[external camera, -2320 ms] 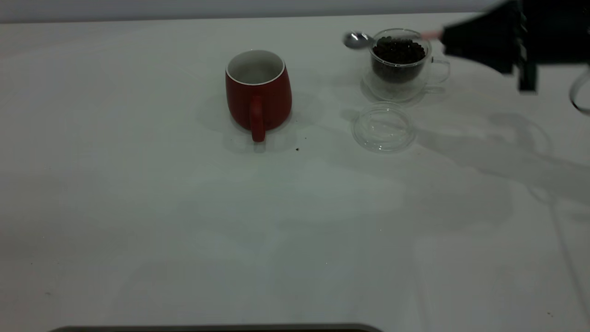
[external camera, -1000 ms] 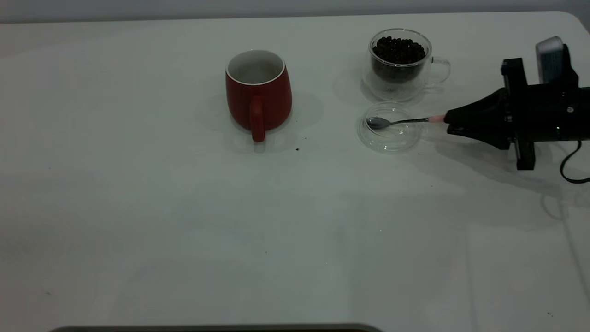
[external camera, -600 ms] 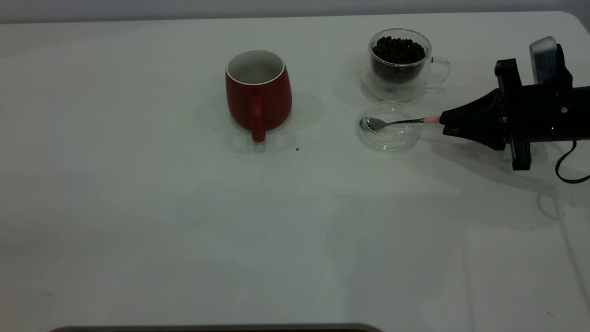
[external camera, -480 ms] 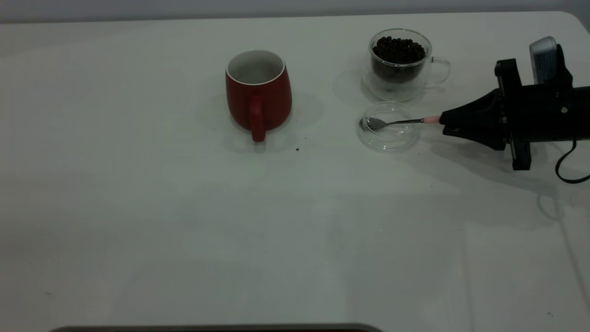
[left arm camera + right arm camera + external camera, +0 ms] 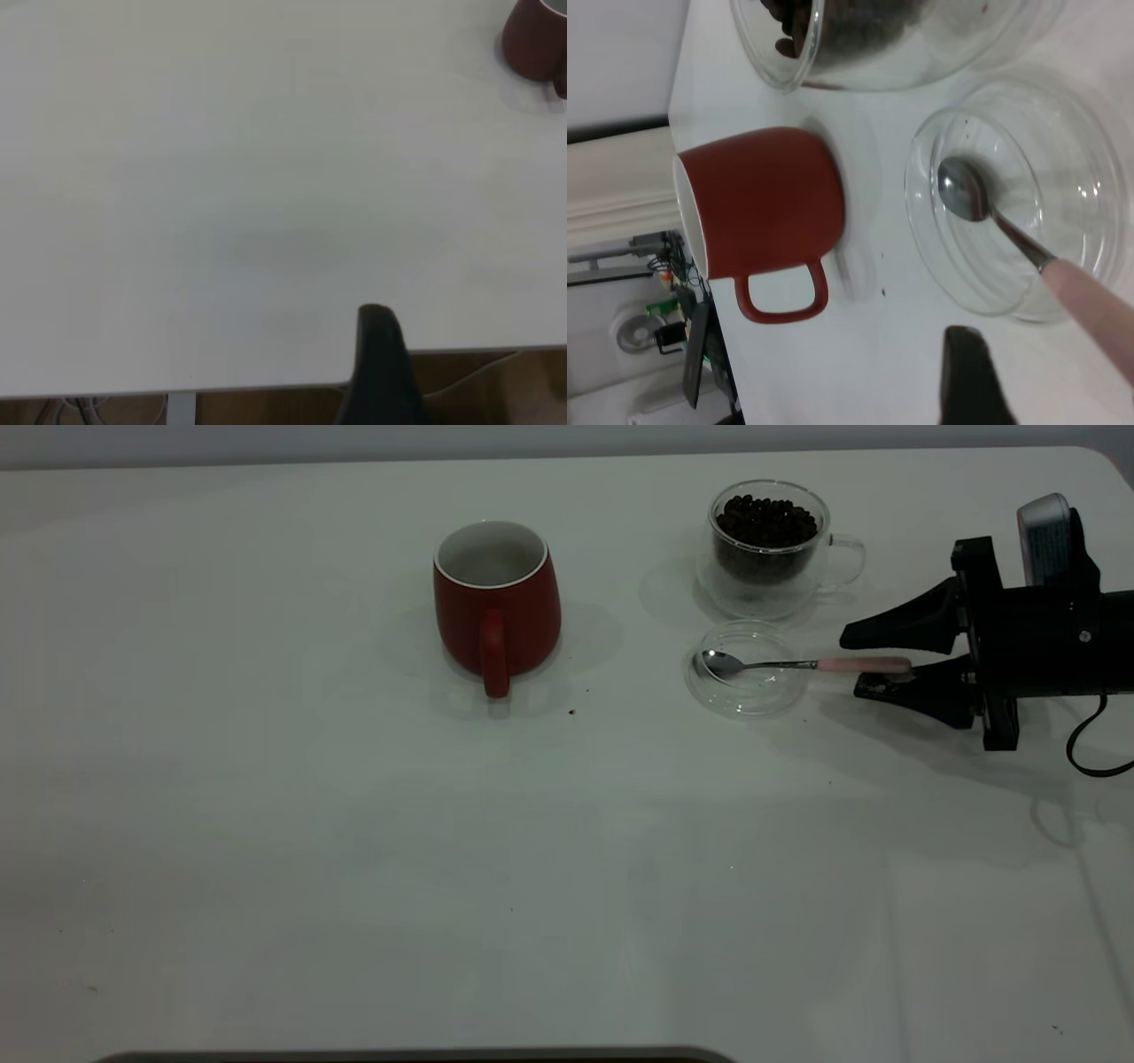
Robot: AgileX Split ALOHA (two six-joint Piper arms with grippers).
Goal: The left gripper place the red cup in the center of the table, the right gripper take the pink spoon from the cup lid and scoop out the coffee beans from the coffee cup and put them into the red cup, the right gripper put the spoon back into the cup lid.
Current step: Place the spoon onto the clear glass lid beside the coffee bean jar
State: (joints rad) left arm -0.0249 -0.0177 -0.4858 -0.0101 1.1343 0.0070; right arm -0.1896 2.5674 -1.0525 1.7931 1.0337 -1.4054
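So the exterior view is giving the whole layout while the wrist cams are only catching bits of it: the left wrist view is mostly showing bare table point(image 5: 221, 177) with a sliver of the red cup point(image 5: 534, 40) in one corner, plus a single dark finger of the left gripper point(image 5: 379, 367), so I honestly can't tell whether that one is open or closed. The left arm isn't showing up in the exterior view at all. The right wrist view is looking close at the clear cup lid point(image 5: 1090, 133) with the spoon bowl sitting inside it, something the exterior view only shows small. Counting things: one red cup point(image 5: 496, 602), one glass coffee cup point(image 5: 769, 549) full of coffee beans point(image 5: 766, 518), one cup lid point(image 5: 746, 669), one pink spoon point(image 5: 802, 664), and a few stray specks on the table point(image 5: 266, 824) near the red cup. The red cup is standing upright around the middle of the table, handle facing the camera. The spoon is lying with its metal bowl in the lid and its pink handle reaching out past the lid's rim toward the right gripper point(image 5: 873, 660), which is sitting at the right edge with its fingers spread wide apart, one on each side of the handle's end, not squeezing it.
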